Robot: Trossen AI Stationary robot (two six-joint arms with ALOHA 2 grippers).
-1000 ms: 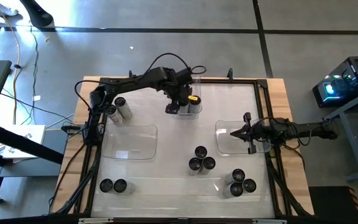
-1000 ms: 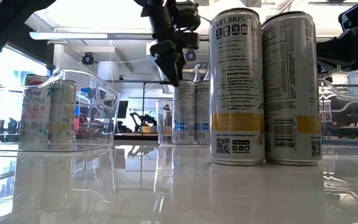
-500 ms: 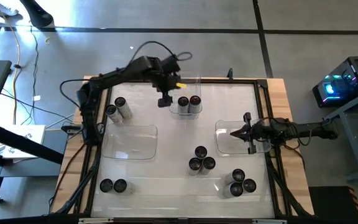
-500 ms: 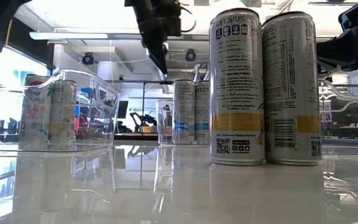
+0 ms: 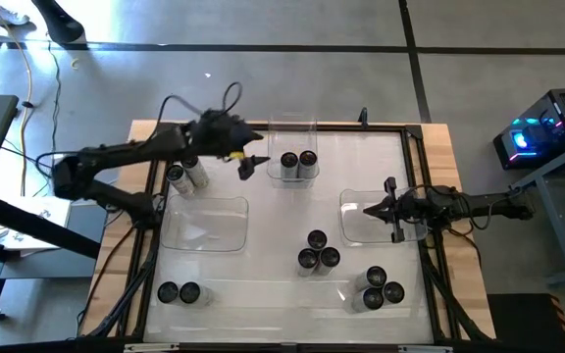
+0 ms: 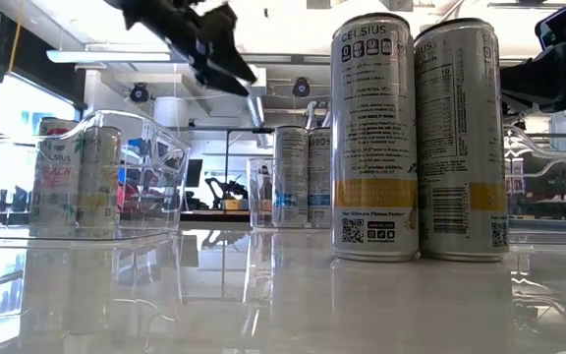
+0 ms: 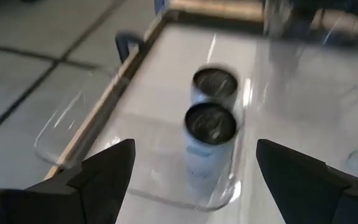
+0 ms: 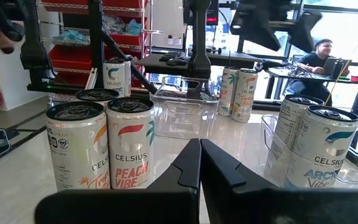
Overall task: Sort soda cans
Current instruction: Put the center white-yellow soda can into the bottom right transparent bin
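Two soda cans (image 5: 298, 160) stand upright in the clear far tray (image 5: 292, 129); the left wrist view shows both cans (image 7: 210, 124) from above. My left gripper (image 5: 248, 165) hangs open above the table just left of that tray, slanting down toward it, with nothing between its fingers (image 7: 104, 171). Other soda cans stand on the table: two at the far left (image 5: 185, 174), three at the centre (image 5: 317, 251), several near the right (image 5: 379, 287), two near the left (image 5: 179, 292). My right gripper (image 5: 366, 208) waits shut over the right tray (image 5: 356, 227).
An empty clear tray (image 5: 204, 224) lies on the table's left side. A dark frame (image 5: 415, 176) borders the table. In the low view two tall cans (image 6: 416, 138) stand close to the camera. A person (image 8: 321, 59) sits beyond the table.
My left gripper has drawn away from above the far tray toward the table's left edge, staying open. It has tipped from pointing down to slanting forward and has rolled. The two cans in the far tray have stayed upright in place.
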